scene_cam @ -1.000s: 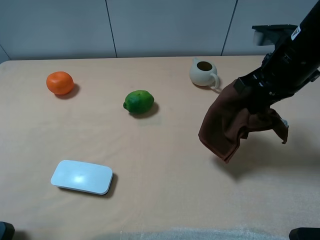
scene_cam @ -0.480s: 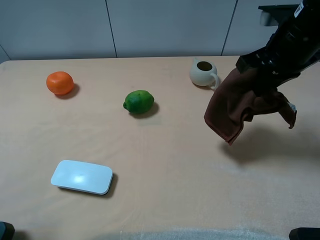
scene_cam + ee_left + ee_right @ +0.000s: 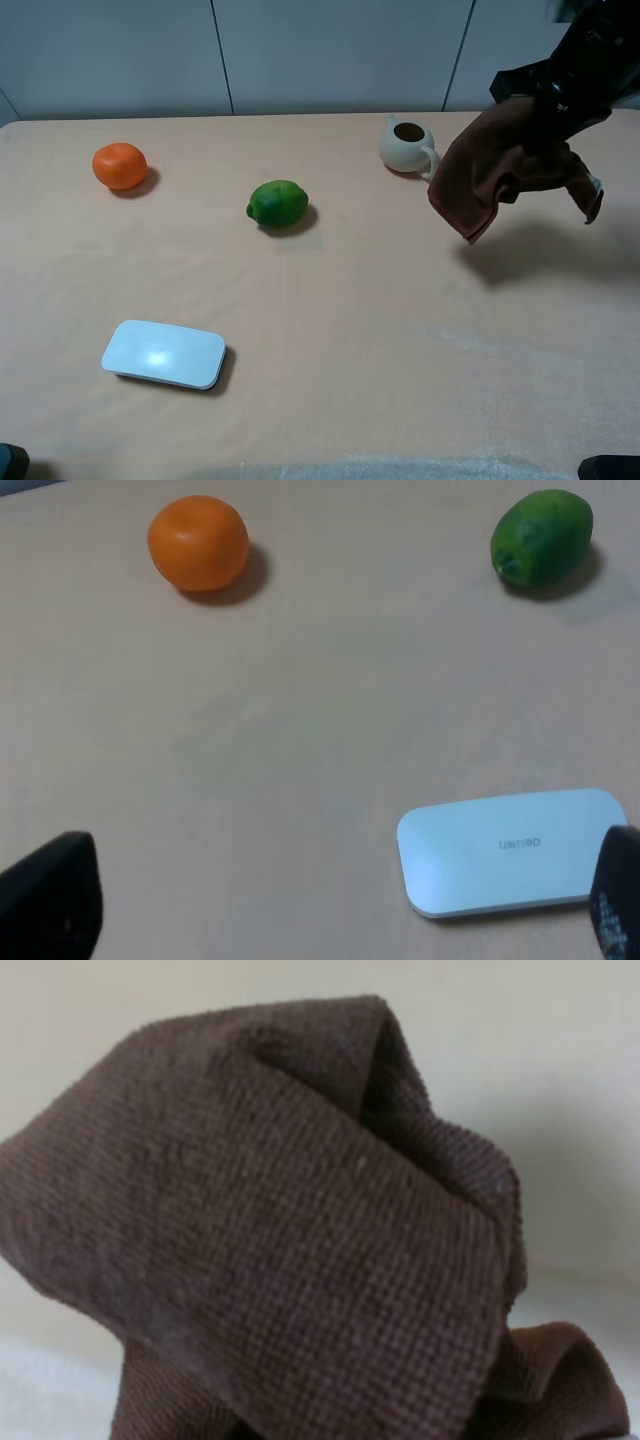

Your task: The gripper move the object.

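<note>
A dark brown cloth [image 3: 495,170] hangs from my right gripper [image 3: 548,112] high above the table at the far right, just right of the teapot. The cloth drapes clear of the tabletop and casts a shadow below. In the right wrist view the brown cloth [image 3: 290,1250] fills the picture and hides the fingers. My left gripper is out of the high view; in the left wrist view its two dark fingertips [image 3: 48,900] stand wide apart at the picture's corners, open and empty, near a white flat case [image 3: 505,852].
A cream teapot [image 3: 407,147] stands at the back right, close to the hanging cloth. A green lime [image 3: 277,203] lies mid-table, an orange [image 3: 120,166] at the back left, the white flat case [image 3: 164,354] at the front left. A grey wall runs behind.
My right gripper has lifted the brown cloth higher and carried it toward the back right of the table. Nothing else has moved.
</note>
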